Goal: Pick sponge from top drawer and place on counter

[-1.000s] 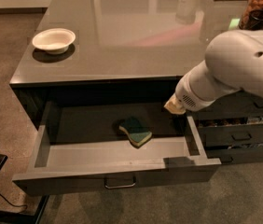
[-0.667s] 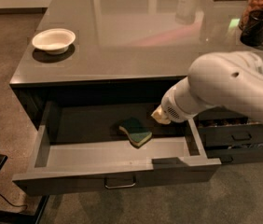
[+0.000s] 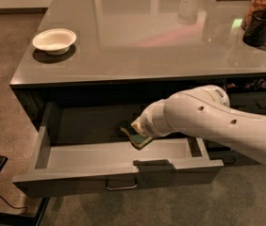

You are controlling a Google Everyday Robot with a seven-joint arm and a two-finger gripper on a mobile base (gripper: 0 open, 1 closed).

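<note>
Filling most of the view, the counter (image 3: 170, 41) runs glossy and grey-brown from its front edge back to the far right corner, where a jar (image 3: 265, 6) stands. Below the front edge, the top drawer (image 3: 76, 180) is open well out, its small metal handle (image 3: 121, 186) facing forward. The white arm (image 3: 218, 121) reaches from the right and slants down across the drawer, ending in the gripper (image 3: 140, 127), which sits inside the drawer right at the sponge, below the middle of the counter's front edge. The wrist hides its tip, so I cannot tell whether it is open or closed, or whether it has hold of anything. A white bowl (image 3: 54, 40) sits near the counter's front left corner, well apart from all this. The sponge (image 3: 135, 139) lies on the drawer floor, partly covered by the gripper, green face up with a yellow sliver at its near edge. The step in hand looks like the grasp. To do it well, the gripper should settle squarely over the sponge and close across its narrower width, firm enough to hold the foam without dragging it along the floor. It should then lift straight up, clear of the drawer's front wall and the counter's edge, before swinging over the counter between bowl and jar.
</note>
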